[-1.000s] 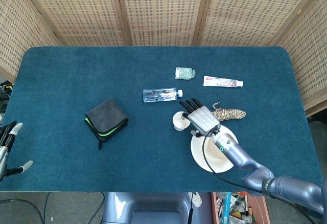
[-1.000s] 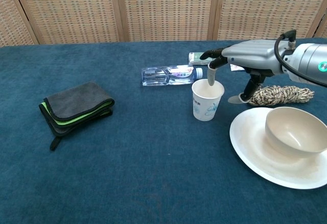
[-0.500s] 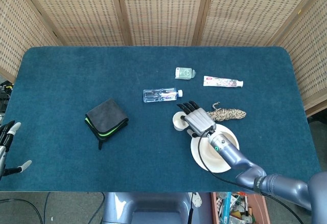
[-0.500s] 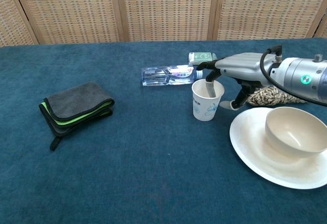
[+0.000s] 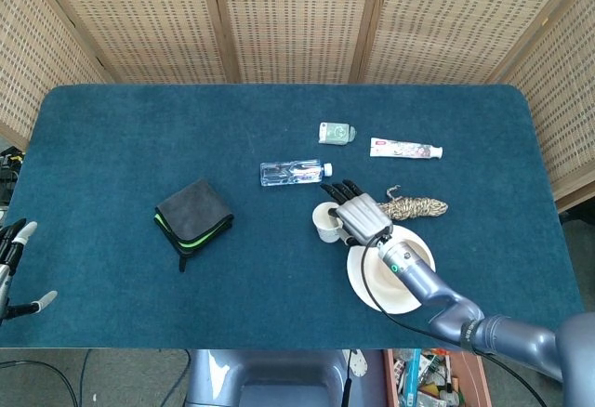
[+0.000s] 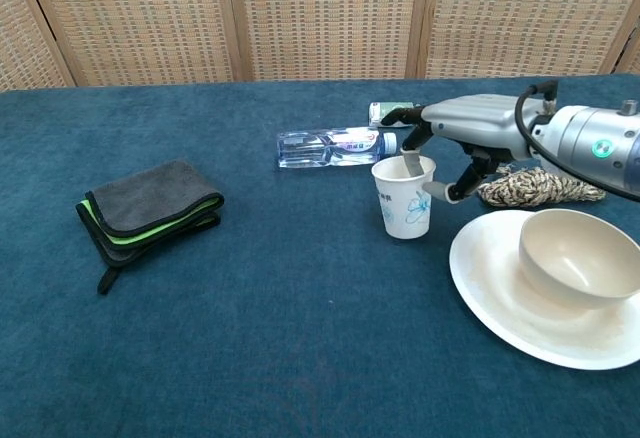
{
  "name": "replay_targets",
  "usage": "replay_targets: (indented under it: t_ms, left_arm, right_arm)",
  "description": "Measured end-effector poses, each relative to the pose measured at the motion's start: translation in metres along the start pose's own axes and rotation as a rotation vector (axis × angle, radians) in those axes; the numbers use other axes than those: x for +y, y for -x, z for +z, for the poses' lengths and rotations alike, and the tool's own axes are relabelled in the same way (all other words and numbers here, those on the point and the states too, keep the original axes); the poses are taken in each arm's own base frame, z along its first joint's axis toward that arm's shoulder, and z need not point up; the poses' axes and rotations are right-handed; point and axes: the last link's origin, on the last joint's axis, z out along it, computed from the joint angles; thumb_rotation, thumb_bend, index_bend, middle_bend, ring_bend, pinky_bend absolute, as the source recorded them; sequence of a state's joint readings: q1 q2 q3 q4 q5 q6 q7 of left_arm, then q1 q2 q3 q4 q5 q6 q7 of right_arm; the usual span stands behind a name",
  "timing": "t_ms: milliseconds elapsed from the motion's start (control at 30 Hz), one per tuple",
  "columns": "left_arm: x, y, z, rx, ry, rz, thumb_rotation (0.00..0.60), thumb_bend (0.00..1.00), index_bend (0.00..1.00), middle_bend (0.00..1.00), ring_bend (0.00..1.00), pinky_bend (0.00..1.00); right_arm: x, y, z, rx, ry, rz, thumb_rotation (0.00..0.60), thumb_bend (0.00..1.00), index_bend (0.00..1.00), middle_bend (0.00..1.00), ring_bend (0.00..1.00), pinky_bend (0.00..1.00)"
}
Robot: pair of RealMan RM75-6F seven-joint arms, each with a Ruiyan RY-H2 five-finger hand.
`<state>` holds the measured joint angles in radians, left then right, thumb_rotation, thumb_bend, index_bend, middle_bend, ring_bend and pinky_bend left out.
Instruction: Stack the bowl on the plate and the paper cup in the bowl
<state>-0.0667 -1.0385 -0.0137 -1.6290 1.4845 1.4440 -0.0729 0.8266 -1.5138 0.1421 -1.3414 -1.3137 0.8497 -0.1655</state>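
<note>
Surface: blue table [image 6: 250,338], wicker screens behind.
Cup: paper cup [image 6: 404,196] tilted, left of plate [image 6: 490,288].
Right hand [image 6: 455,138]: pinched cup rim, finger inside, likely for lifting.
Bowl [image 6: 578,258]: already on plate.
Left hand [image 5: 14,268]: idle, fingers spread.

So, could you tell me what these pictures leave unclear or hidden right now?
- Bowl: in the head view the right arm hides most of it.
- Plate: cut off by the chest view's right edge.
- Left hand: half cut off at the head view's left edge; absent from chest view.
- Small green container: label too small to read.
</note>
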Motion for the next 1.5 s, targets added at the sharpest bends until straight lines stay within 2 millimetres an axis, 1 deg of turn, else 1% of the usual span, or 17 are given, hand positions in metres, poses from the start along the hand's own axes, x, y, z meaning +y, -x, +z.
replay_targets:
  t_ms: [167,267,367,400,467,567,600,700,800,900,1000,1100,1500]
  left_arm:
    - [0.0,0.001,0.0,-0.004,-0.001,0.004,0.6,0.0,0.0,0.0,0.0,0.0]
    - [0.0,0.001,0.0,-0.004,0.0,0.004,0.6,0.0,0.0,0.0,0.0,0.0]
    - [0.001,0.001,-0.001,0.0,0.004,0.005,0.6,0.0,0.0,0.0,0.0,0.0]
    - [0.002,0.001,-0.001,0.0,0.006,0.005,0.6,0.0,0.0,0.0,0.0,0.0]
    - [0.002,0.001,-0.002,-0.001,0.01,0.006,0.6,0.0,0.0,0.0,0.0,0.0]
    - [0.004,0.002,-0.003,-0.003,0.015,0.009,0.6,0.0,0.0,0.0,0.0,0.0]
    - [0.004,0.002,-0.003,-0.003,0.016,0.009,0.6,0.0,0.0,0.0,0.0,0.0]
    - [0.005,0.004,-0.004,-0.008,0.019,0.013,0.6,0.0,0.0,0.0,0.0,0.0]
    - [0.006,0.005,-0.004,-0.009,0.021,0.016,0.6,0.0,0.0,0.0,0.0,0.0]
    - [0.007,0.005,-0.004,-0.009,0.022,0.017,0.6,0.0,0.0,0.0,0.0,0.0]
    - [0.007,0.006,-0.004,-0.01,0.021,0.019,0.6,0.0,0.0,0.0,0.0,0.0]
    - [0.006,0.006,-0.003,-0.01,0.018,0.018,0.6,0.0,0.0,0.0,0.0,0.0]
    - [0.006,0.007,-0.003,-0.012,0.014,0.022,0.6,0.0,0.0,0.0,0.0,0.0]
  right_arm:
    - [0.003,-0.014,-0.009,0.042,-0.009,0.01,0.6,0.53,0.69,0.0,0.0,0.0]
    - [0.009,-0.026,-0.019,0.079,-0.008,0.009,0.6,0.53,0.69,0.0,0.0,0.0]
    - [0.022,-0.042,-0.038,0.125,0.0,0.002,0.6,0.54,0.69,0.0,0.0,0.0]
    - [0.03,-0.05,-0.05,0.147,0.007,-0.004,0.6,0.54,0.69,0.0,0.0,0.0]
    - [0.039,-0.056,-0.063,0.165,0.014,-0.011,0.6,0.54,0.69,0.0,0.0,0.0]
    - [0.057,-0.06,-0.094,0.182,0.025,-0.03,0.6,0.55,0.69,0.0,0.0,0.0]
    - [0.064,-0.057,-0.107,0.178,0.028,-0.038,0.6,0.55,0.69,0.0,0.0,0.0]
    - [0.075,-0.046,-0.137,0.157,0.019,-0.042,0.6,0.55,0.69,0.0,0.0,0.0]
    - [0.085,-0.035,-0.158,0.136,0.011,-0.046,0.6,0.55,0.69,0.0,0.0,0.0]
    - [0.092,-0.025,-0.171,0.119,0.003,-0.056,0.6,0.55,0.69,0.0,0.0,0.0]
    - [0.094,-0.014,-0.176,0.107,-0.009,-0.059,0.6,0.55,0.69,0.0,0.0,0.0]
    - [0.095,-0.005,-0.177,0.097,-0.016,-0.055,0.6,0.55,0.69,0.0,0.0,0.0]
    - [0.105,0.018,-0.177,0.05,-0.005,-0.065,0.6,0.55,0.69,0.0,0.0,0.0]
